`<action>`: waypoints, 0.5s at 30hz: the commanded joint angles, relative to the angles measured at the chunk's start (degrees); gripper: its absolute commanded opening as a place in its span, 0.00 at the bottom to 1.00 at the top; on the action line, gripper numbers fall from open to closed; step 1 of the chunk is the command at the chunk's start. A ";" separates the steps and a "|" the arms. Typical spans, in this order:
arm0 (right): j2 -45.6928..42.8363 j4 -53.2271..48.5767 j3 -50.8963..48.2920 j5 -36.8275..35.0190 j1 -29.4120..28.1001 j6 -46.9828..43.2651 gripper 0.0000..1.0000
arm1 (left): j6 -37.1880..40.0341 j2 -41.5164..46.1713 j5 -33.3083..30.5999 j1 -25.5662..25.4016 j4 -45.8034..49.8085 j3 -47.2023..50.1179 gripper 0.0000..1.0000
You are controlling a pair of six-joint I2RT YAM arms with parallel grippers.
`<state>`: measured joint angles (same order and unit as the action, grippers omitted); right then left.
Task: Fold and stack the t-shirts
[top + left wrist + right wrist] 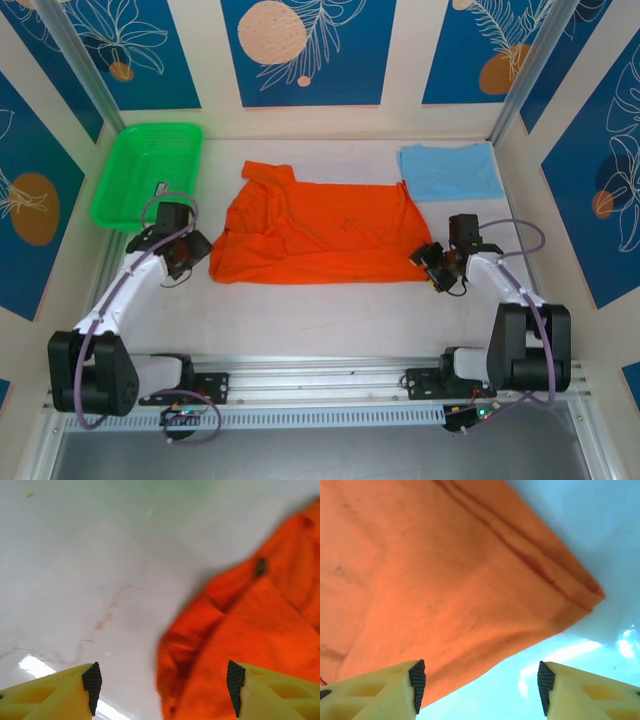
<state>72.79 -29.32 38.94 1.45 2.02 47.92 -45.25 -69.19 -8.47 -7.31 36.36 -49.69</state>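
Both spread empty, left pincer [163,687] and right pincer [481,686] flank the orange t-shirt [315,232]; overhead, the blue t-shirt [450,172] lies folded.

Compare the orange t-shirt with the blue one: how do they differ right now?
The orange t-shirt lies spread wide and rumpled mid-table; the blue t-shirt is a neat, compact folded rectangle at the far right. The orange t-shirt covers far more surface than the blue t-shirt. Both are plain and rest flat on the table.
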 commanded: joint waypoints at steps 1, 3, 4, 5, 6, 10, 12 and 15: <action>-2.34 -3.03 1.62 -2.25 -3.51 -1.24 0.62 | 3.21 -0.43 1.56 -10.19 0.43 -3.43 0.68; -0.99 -3.64 2.68 -2.92 -5.70 -1.38 0.59 | 5.09 -4.41 2.20 -16.19 -0.64 -5.14 0.64; -0.12 -3.93 3.25 -3.16 -6.51 -1.47 0.58 | 5.34 -6.60 2.27 -17.93 -1.10 -5.74 0.60; 1.41 -4.29 4.21 -3.50 -7.66 -1.51 0.55 | 5.67 -8.84 2.65 -19.27 -2.01 -6.17 0.54; 2.82 -4.56 5.00 -3.38 -8.34 -1.65 0.54 | 5.98 -11.21 3.27 -19.88 -2.98 -6.43 0.50; 7.69 -4.08 7.51 -3.18 -10.64 -1.91 0.51 | 8.07 -19.40 -1.69 -20.03 -3.90 -8.04 0.49; 10.52 -4.46 8.96 -3.30 -11.25 -1.86 0.50 | 8.93 -23.00 -3.82 -19.74 -3.94 -8.99 0.50; 13.70 -4.63 10.23 -4.71 -11.91 -1.56 0.50 | 9.58 -26.61 -5.06 -18.27 -5.60 -8.58 0.50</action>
<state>84.44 -32.18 47.18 -1.58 -9.37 46.59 -37.76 -93.97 -9.76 -26.92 31.88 -56.60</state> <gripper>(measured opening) 0.498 0.496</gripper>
